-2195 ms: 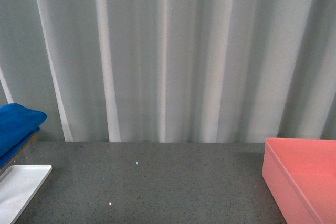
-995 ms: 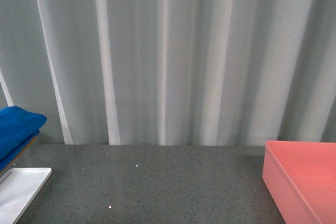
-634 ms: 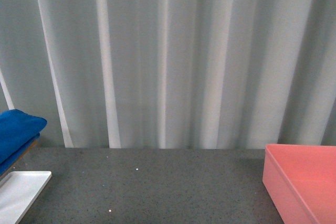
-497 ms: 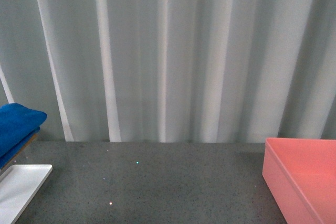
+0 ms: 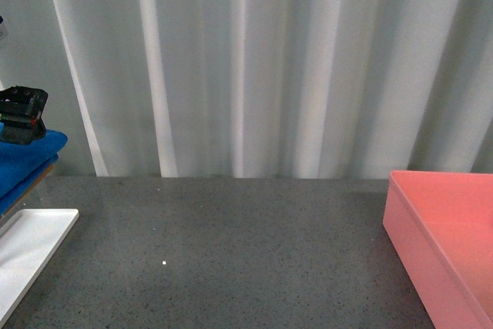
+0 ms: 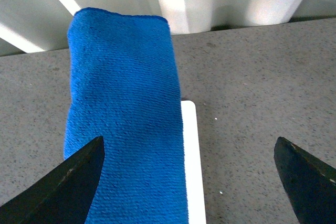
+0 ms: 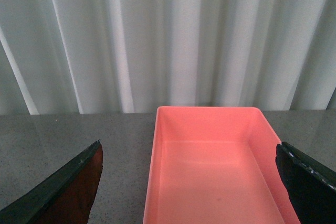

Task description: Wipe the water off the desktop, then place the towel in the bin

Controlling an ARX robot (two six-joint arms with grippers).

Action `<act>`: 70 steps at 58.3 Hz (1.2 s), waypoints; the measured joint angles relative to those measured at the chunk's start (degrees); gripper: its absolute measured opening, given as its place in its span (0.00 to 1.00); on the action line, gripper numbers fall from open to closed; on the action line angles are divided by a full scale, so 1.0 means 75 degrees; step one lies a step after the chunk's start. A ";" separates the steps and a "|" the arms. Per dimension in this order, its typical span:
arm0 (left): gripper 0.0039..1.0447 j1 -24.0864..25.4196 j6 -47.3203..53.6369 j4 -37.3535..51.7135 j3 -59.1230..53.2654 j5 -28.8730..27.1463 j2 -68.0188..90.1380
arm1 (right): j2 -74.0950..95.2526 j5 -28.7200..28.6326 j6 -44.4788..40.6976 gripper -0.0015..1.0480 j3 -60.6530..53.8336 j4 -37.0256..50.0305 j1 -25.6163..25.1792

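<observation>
**Left gripper** (image 6: pixel 186 182): jaws spread wide, one dark fingertip at each side of the left wrist view, nothing between them. It hangs over the bright blue, ribbed microfibre towel (image 6: pixel 123 114). I cannot tell whether it touches the towel. In the front view a black part of the left arm (image 5: pixel 21 113) shows right at the towel's upper edge.

**Towel** (image 5: pixel 23 156): folded into a long, thick strip at the far left edge of the front view. One long side overlaps the flat white rectangular tray (image 6: pixel 191 156). From the front, the towel sits higher than the tray (image 5: pixel 31 244), with a thin brown edge under it.

**Right gripper** (image 7: pixel 186 187): jaws also spread wide and empty, held level on the near side of, and pointing towards, the salmon-pink rectangular plastic bin (image 7: pixel 210 109). The bin's smooth inside is bare.

**Bin** (image 5: pixel 439 221): stands at the right end of the dark grey, pale-speckled stone-like surface (image 5: pixel 231 244), well apart from the towel and tray.

**Surface**: one tiny bright dot (image 5: pixel 164 263) lies left of centre; I cannot tell what it is.

**Behind**: a pale grey pleated curtain (image 5: pixel 246 67) runs along the whole far edge.
</observation>
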 joint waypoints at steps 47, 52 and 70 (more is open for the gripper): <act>0.94 0.0729 0.0414 0.1390 -0.0498 -0.0574 0.1040 | 0.0000 0.0000 0.0000 0.93 0.0000 0.0000 0.0000; 0.94 0.0729 0.0411 0.1355 -0.0551 -0.0530 0.1040 | 0.0000 0.0000 0.0000 0.93 0.0000 0.0000 0.0000; 0.46 0.0714 0.0286 0.1396 -0.0641 -0.0344 0.1023 | 0.0000 0.0000 0.0000 0.93 0.0000 0.0000 0.0000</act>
